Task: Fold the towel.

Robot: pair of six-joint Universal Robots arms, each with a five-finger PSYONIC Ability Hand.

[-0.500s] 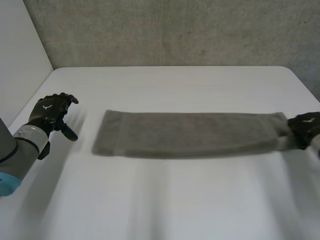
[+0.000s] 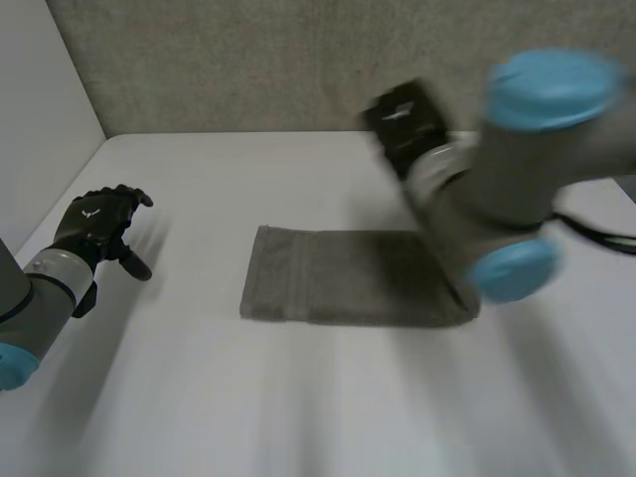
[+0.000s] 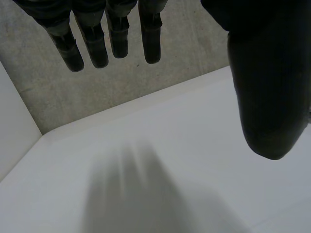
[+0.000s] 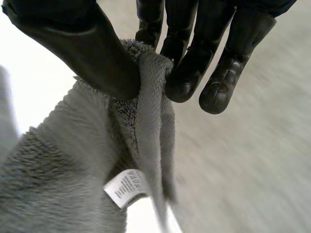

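The left hand (image 2: 94, 224) hovers empty, fingers relaxed, over the white surface (image 2: 298, 417), the one grey towel (image 2: 328, 288) lies mid-surface, and beyond it the right hand (image 2: 402, 117) pinches its lifted end: the fold-over looks underway, next needing that end laid squarely on the other.

The towel (image 2: 348, 278) is plain mid grey with faint stripes across one end, and it carries a small white label (image 4: 127, 187) printed in dark letters. The bench (image 2: 298, 397) is white. The left hand (image 2: 94, 227) and right hand (image 2: 402, 121) are black, each with a small white mark. The right arm (image 2: 497, 189) is grey, its caps (image 2: 550, 87) light blue. The wall (image 2: 248, 60) is grey and speckled.
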